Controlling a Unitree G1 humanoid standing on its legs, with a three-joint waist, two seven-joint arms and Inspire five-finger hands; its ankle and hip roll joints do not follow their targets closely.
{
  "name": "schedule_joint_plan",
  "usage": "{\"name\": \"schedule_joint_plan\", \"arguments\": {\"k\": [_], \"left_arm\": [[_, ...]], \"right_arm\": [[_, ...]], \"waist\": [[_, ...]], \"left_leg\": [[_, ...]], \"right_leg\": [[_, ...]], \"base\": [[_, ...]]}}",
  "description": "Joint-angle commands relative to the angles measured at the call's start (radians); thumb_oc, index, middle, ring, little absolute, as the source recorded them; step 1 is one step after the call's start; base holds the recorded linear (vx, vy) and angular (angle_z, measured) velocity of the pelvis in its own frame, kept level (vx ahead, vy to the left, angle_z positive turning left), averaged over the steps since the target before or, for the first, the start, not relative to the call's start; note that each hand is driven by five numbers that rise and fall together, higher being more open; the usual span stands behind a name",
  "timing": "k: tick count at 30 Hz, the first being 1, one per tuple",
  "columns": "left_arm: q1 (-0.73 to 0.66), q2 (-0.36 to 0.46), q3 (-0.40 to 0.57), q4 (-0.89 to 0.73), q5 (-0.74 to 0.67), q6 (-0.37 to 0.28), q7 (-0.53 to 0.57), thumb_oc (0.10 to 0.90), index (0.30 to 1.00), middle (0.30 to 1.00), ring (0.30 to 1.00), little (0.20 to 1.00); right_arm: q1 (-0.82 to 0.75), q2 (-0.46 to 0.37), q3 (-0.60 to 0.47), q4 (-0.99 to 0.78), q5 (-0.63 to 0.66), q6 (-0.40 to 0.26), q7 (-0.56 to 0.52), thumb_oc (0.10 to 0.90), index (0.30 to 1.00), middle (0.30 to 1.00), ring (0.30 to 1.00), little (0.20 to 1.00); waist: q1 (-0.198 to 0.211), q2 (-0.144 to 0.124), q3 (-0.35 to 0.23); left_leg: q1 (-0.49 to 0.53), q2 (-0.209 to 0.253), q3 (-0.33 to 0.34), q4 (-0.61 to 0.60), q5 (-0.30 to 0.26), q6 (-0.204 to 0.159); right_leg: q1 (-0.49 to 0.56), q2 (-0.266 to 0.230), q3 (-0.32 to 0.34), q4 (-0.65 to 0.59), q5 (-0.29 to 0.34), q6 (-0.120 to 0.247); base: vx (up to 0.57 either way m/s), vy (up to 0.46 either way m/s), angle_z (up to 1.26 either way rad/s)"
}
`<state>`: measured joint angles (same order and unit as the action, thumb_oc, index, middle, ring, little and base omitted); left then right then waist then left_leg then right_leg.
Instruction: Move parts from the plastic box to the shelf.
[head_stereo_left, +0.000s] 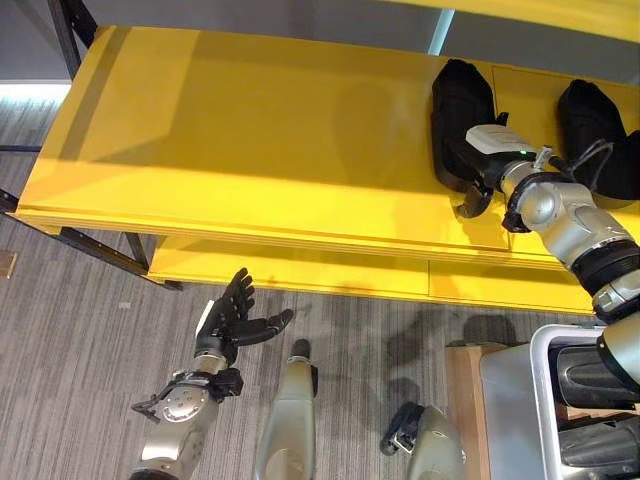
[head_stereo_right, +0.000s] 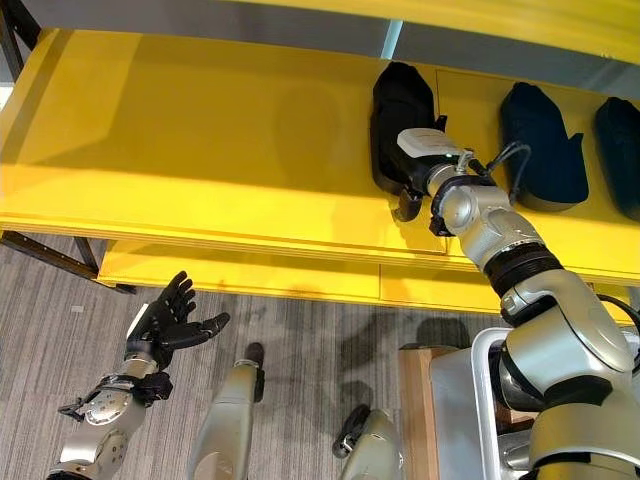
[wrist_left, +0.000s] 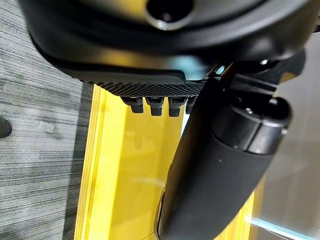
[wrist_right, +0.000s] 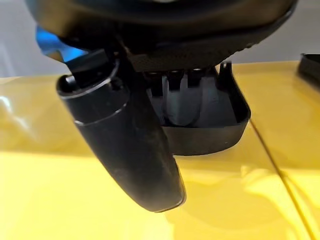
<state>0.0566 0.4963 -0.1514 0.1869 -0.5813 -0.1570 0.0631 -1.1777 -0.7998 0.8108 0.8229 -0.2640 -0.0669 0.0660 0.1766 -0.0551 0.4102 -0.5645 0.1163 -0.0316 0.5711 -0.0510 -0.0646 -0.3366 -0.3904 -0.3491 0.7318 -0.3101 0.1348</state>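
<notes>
— On the yellow shelf (head_stereo_right: 200, 130), where's the part?
— The black part (head_stereo_right: 400, 115) lies there, right hand (head_stereo_right: 425, 160) upon it, fingers hidden. Left hand (head_stereo_right: 165, 325) hangs below the shelf, fingers spread.

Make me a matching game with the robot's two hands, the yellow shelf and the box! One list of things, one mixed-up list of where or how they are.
Things:
1. left hand
2. right hand
3. shelf
4. box

Places or states:
A. on the black part on the shelf
B. low at the robot's right side
C. open, over the grey floor
D. holds black parts in a row

Pairs: 1-C, 2-A, 3-D, 4-B
</notes>
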Motion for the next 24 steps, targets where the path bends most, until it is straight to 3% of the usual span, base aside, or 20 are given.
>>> {"name": "schedule_joint_plan", "arguments": {"k": [1,24], "left_arm": [[-0.026,0.049,0.053,-0.075,0.021,-0.096,0.009,0.900,1.000,1.000,1.000,1.000],[-0.037,0.041,0.066,-0.068,0.024,-0.097,0.018,0.900,1.000,1.000,1.000,1.000]], "right_arm": [[-0.080,-0.074,0.003,-0.055,0.019,-0.017,-0.024,0.900,1.000,1.000,1.000,1.000],[-0.082,-0.056,0.052,-0.142,0.002,-0.036,0.029,0.900,1.000,1.000,1.000,1.000]], "waist": [[0.024,-0.017,-0.048],[0.025,-0.026,-0.040]], "left_leg": [[0.084,0.087,-0.063,0.084,-0.177,-0.058],[0.072,0.086,-0.067,0.096,-0.182,-0.059]], "right_leg": [[-0.012,0.006,0.042,-0.055,0.125,0.022],[-0.020,0.009,0.043,-0.043,0.119,0.019]], "base": [[0.00,0.000,0.00],[0.00,0.000,0.00]]}}
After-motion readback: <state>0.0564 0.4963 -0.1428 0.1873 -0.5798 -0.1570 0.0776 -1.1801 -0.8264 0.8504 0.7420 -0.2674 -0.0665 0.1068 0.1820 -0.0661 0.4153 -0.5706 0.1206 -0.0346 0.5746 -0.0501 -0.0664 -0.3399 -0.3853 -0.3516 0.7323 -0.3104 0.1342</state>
